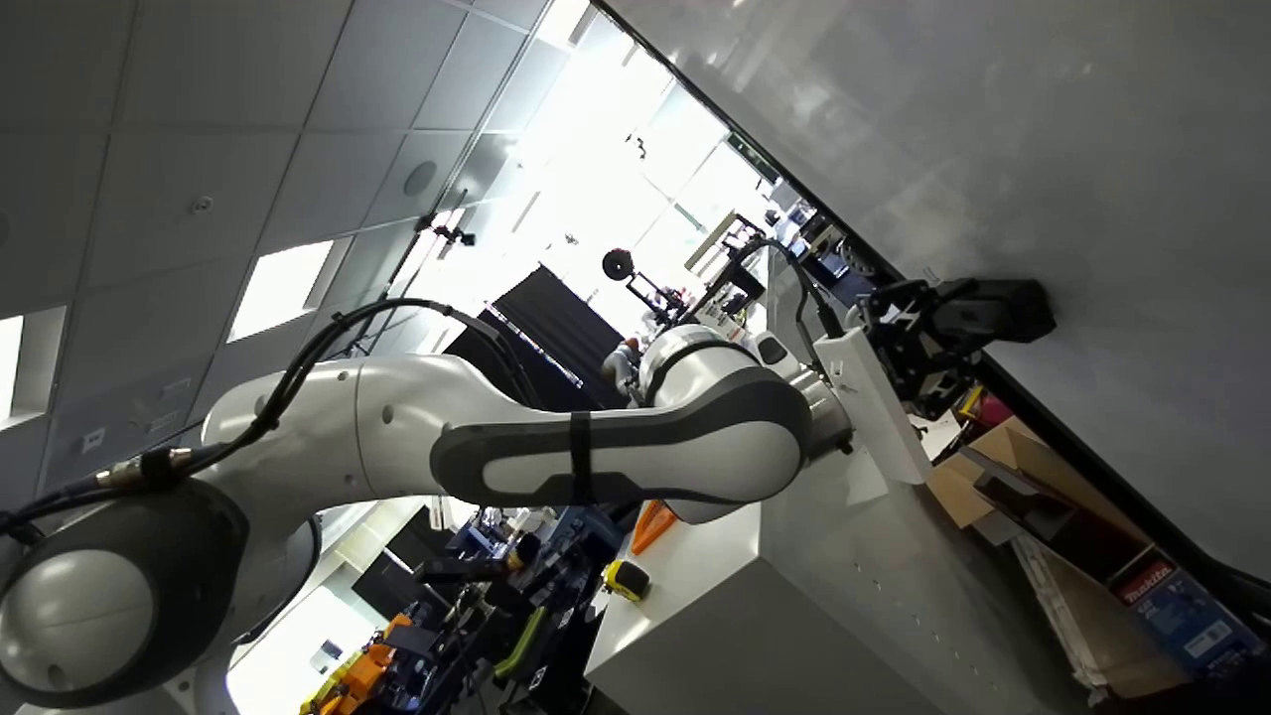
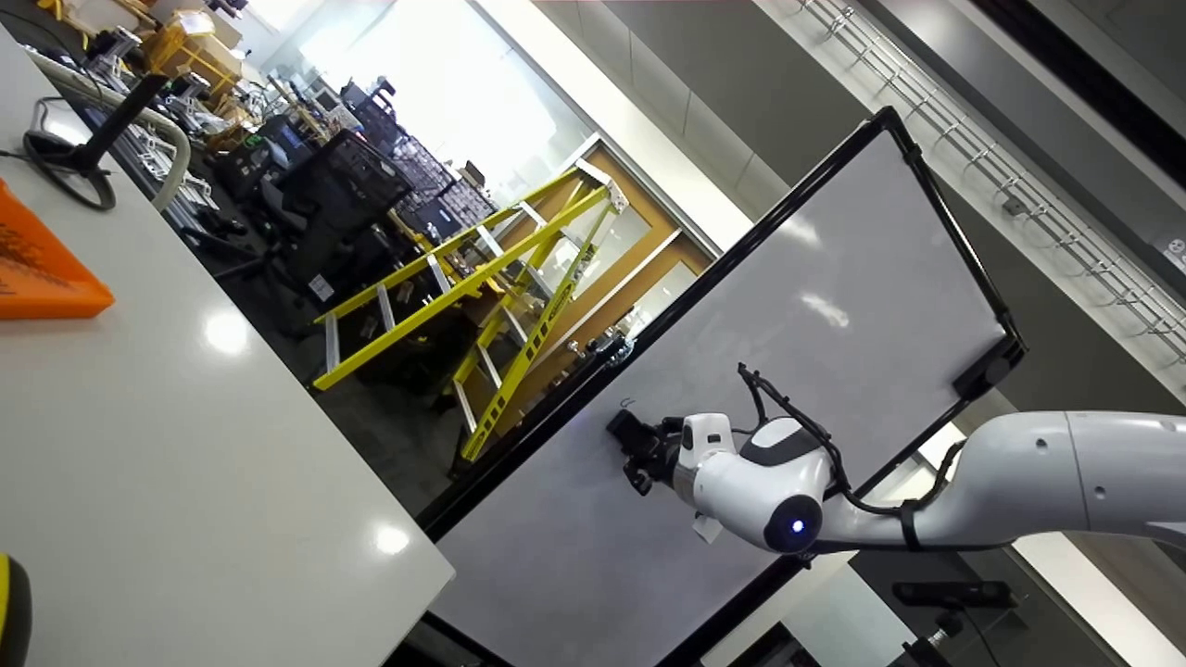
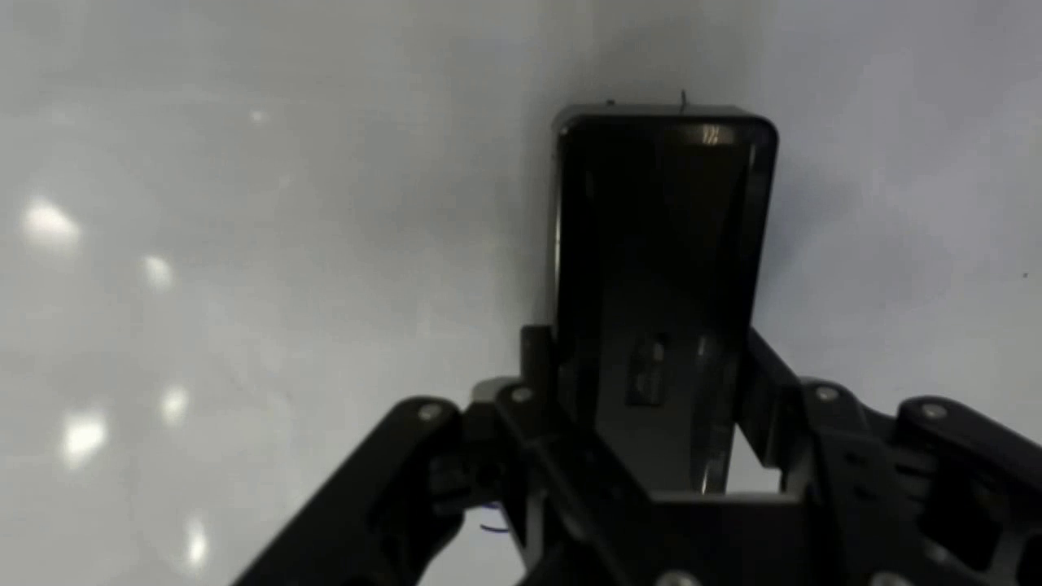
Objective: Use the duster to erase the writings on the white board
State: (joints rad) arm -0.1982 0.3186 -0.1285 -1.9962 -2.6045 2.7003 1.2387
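The white board (image 1: pixel 1092 179) is a large pale panel with a black border; it also fills most of the wrist view (image 3: pixel 326 285) and shows in an exterior view (image 2: pixel 834 306). My gripper (image 3: pixel 651 366) is shut on the sides of a black block-shaped duster (image 3: pixel 663 236). In both exterior views the duster (image 1: pixel 993 310) (image 2: pixel 633 430) is against or very near the board; exact contact cannot be told. A small curled mark (image 2: pixel 626 403) shows beside the duster. In the wrist view a short dark stroke (image 3: pixel 684 100) peeks past its far end, and blue strokes (image 3: pixel 494 529) are partly hidden behind the gripper.
A black holder (image 2: pixel 987 369) sits at a board corner. A white table (image 2: pixel 232 463) stands in front of the board, with an orange object (image 2: pixel 46 269) and a yellow tape measure (image 1: pixel 627 580). An open cardboard box (image 1: pixel 1053 497), a blue Makita box (image 1: pixel 1192 616) and a yellow ladder (image 2: pixel 482 306) are nearby.
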